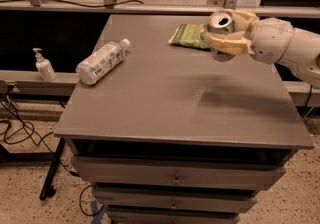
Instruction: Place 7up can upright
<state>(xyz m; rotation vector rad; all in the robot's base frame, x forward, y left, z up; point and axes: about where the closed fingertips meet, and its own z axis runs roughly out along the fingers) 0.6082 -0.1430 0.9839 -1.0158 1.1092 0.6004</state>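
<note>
Gripper above desk far-right part, fingers clamped around 7up can, metal top showing.

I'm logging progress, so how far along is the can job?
Done: the gripper has the can clamped. In hand: it holds the can above the table, at its far right side, beside the bag. Left: setting it down upright and letting go.

Grey table bears lying bottle, green bag; tool above its far right.
</note>
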